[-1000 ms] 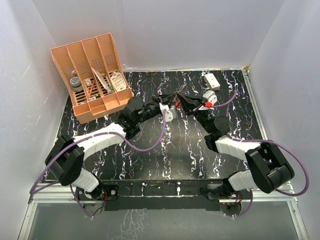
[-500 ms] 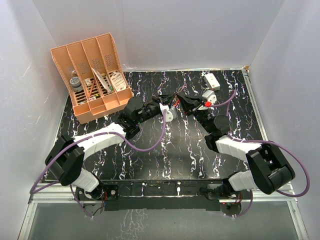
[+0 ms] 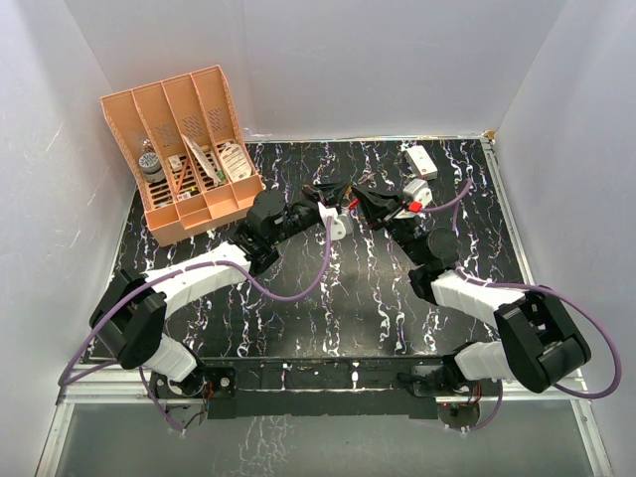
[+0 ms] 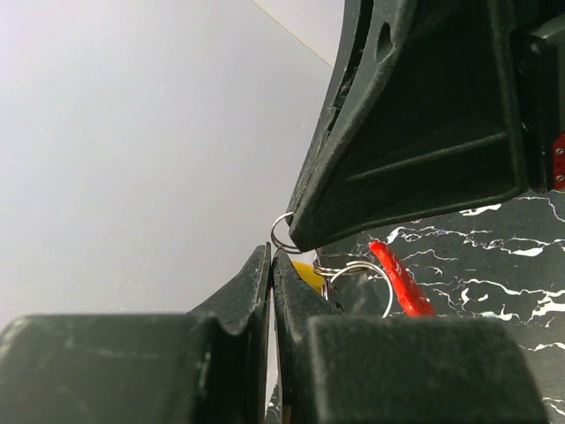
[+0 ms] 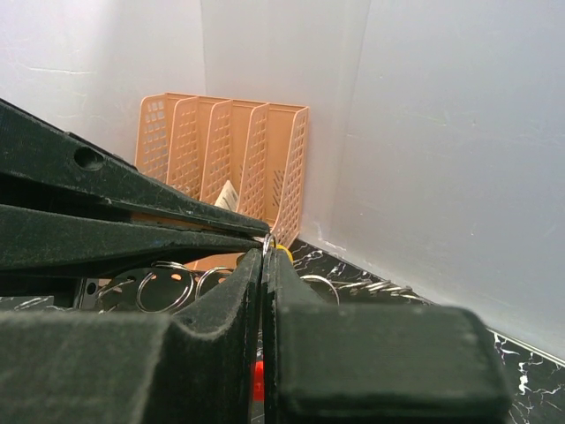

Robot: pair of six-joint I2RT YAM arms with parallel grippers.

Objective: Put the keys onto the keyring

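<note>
Robot lab test cell.
Closed in by white panels (image 3: 328, 60) on three sides, with a black marble-patterned worktop (image 3: 338, 303), two robot arms (image 3: 199, 276) bolted to a metal rail (image 3: 328, 379), purple cables (image 3: 320, 266), and an orange file sorter (image 3: 184, 149).

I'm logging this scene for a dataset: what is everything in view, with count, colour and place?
keyring: one, red, between the two grippers
silvery rings: several, metal, bunched beside the keyring
yellow piece: one, yellow, by the left fingertips
file organiser: one, orange, far left corner, small items inside
white box: one, white, far right of the table
table: one, black with white veins
left gripper: one, black, shut, mid-table
right gripper: one, black, shut on a silvery ring, tip to tip with the left
</note>
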